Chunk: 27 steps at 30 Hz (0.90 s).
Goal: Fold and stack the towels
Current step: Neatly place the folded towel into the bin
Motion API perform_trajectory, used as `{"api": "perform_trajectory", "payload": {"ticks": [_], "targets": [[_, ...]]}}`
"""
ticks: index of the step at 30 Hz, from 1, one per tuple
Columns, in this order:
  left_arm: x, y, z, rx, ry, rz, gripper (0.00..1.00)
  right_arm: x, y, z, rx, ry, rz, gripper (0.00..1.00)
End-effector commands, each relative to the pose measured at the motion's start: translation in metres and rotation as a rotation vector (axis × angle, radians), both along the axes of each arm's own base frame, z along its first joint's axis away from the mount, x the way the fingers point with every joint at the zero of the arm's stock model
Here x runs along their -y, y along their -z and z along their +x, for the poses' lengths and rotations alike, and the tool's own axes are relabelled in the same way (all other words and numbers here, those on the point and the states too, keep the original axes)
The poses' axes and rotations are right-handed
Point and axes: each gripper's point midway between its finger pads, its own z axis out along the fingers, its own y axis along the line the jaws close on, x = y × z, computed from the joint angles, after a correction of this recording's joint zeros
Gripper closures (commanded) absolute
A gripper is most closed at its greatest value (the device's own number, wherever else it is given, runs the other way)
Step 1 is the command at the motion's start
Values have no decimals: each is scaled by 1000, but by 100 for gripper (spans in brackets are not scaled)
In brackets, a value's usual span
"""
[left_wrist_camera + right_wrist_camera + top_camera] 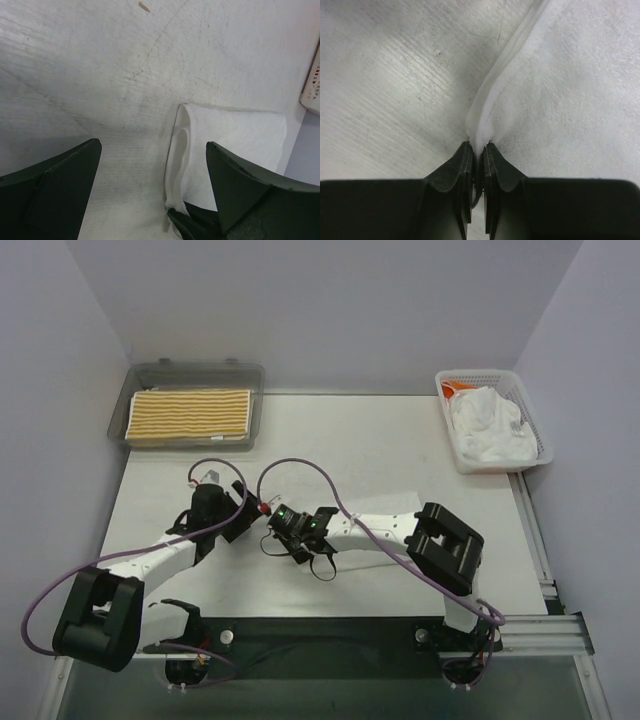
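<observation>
The right jaws are clamped on the edge of the white towel point(560, 85); the left jaws gape just beside it, cloth spreading away rightward

1. Table point(340, 440): white, flat top, scuffed, with fine scratch lines up close in the wrist views.
2. Back wall point(330, 300): plain, pale lavender-grey, meets the table's far edge.
3. Left wall point(50, 440) and right wall point(595, 410): same pale colour, boxing the table in on both sides.
4. Metal rail point(537, 540): silver, runs along the table's right edge, with a cross piece at the near right corner.
5. Black strip point(330, 632) along the table's near edge.
6. Light: even, from overhead, soft shadows only.
</observation>
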Motion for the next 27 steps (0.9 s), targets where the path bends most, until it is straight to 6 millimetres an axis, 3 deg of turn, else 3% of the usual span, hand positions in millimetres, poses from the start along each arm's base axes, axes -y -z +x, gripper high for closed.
{"api": "perform_trajectory", "payload": {"ticks": [1, 4, 9, 19, 27], "targets": [[12, -18, 14, 86, -45, -106, 3, -7, -13, 1, -6, 12, 120, 100], [0, -21, 14, 127, -104, -86, 2, 1, -15, 7, -10, 52, 154, 100], [2, -25, 8, 133, -78, -86, 2, 2, -20, 12, -5, 76, 216, 100], [59, -7, -7, 76, 94, -78, 2, -3, -34, 10, 8, 54, 301, 100], [79, 1, -12, 53, 123, -129, 3, -1, -47, 11, 31, 54, 339, 100]]}}
